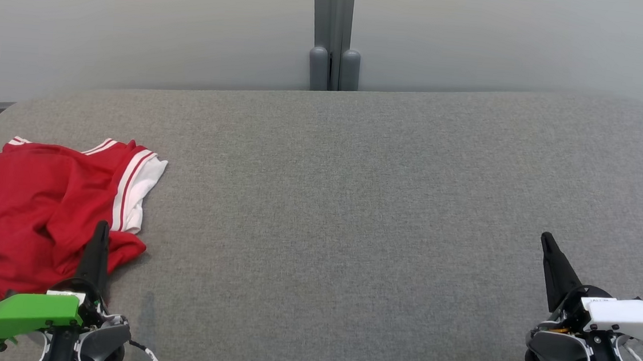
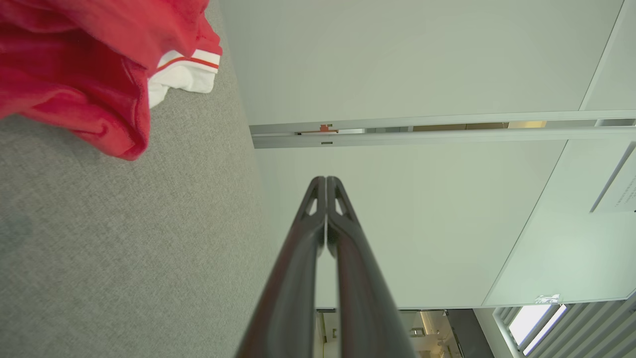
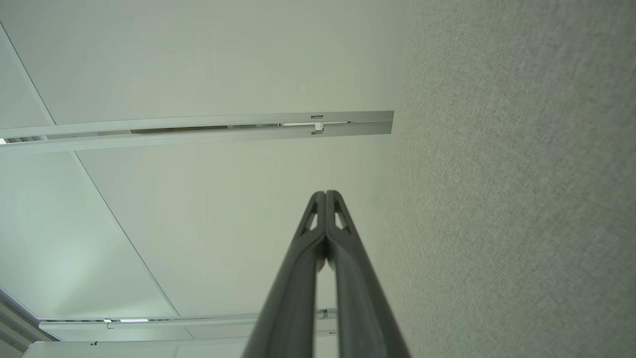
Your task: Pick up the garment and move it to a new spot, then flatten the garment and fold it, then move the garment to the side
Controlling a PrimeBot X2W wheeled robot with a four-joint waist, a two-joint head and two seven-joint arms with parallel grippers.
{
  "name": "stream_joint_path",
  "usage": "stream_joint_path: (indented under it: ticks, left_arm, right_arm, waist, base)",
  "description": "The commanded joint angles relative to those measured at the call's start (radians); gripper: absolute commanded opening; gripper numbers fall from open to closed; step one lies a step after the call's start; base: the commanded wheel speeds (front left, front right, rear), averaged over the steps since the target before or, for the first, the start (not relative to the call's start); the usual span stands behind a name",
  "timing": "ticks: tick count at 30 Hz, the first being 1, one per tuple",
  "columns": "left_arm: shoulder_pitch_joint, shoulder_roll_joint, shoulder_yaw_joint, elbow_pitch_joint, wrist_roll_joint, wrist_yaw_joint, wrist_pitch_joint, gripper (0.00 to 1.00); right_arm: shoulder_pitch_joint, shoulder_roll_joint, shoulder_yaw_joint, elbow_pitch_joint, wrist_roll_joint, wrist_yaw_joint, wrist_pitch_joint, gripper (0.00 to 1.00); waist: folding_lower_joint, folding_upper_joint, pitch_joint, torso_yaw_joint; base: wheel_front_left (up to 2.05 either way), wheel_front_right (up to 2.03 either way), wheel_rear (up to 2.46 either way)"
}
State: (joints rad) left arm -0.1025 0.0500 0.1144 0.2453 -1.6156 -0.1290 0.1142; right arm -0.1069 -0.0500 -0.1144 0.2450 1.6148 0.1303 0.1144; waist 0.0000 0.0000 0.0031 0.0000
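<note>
A crumpled red garment [image 1: 32, 209] with white, red-striped trim lies bunched at the left end of the grey fabric table [image 1: 354, 206]. My left gripper [image 1: 102, 226] is shut with nothing in it, its tips over the garment's right edge in the head view. In the left wrist view the same gripper [image 2: 326, 180] points past the table edge, with the garment [image 2: 84, 64] at the upper left, apart from the fingers. My right gripper [image 1: 546, 237] is shut and empty at the lower right, far from the garment; its wrist view shows the tips [image 3: 325, 194] pressed together beside the table cloth [image 3: 521, 199].
Pale wall panels [image 1: 139, 22] run behind the table's far edge, with a grey post [image 1: 331, 32] at their joint. The table's corners are rounded. Broad grey cloth stretches from the garment to the right gripper.
</note>
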Motion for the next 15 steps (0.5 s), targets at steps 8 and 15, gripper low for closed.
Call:
stream_joint_path:
  ticks: [8, 15]
  left_arm:
    - [0.038, -0.01, -0.007, 0.046, 0.0, 0.002, -0.003, 1.0]
    - [0.037, -0.003, -0.032, 0.021, 0.058, 0.002, -0.039, 1.0]
  right_arm:
    - [0.042, 0.011, 0.004, 0.045, 0.0, 0.0, -0.002, 1.0]
    - [0.039, 0.008, 0.035, 0.032, -0.068, 0.0, -0.039, 1.0]
  waist:
    - [0.0, 0.0, 0.0, 0.0]
    - [0.0, 0.0, 0.002, -0.001]
  base:
    - [0.0, 0.0, 0.0]
    - [0.0, 0.0, 0.0]
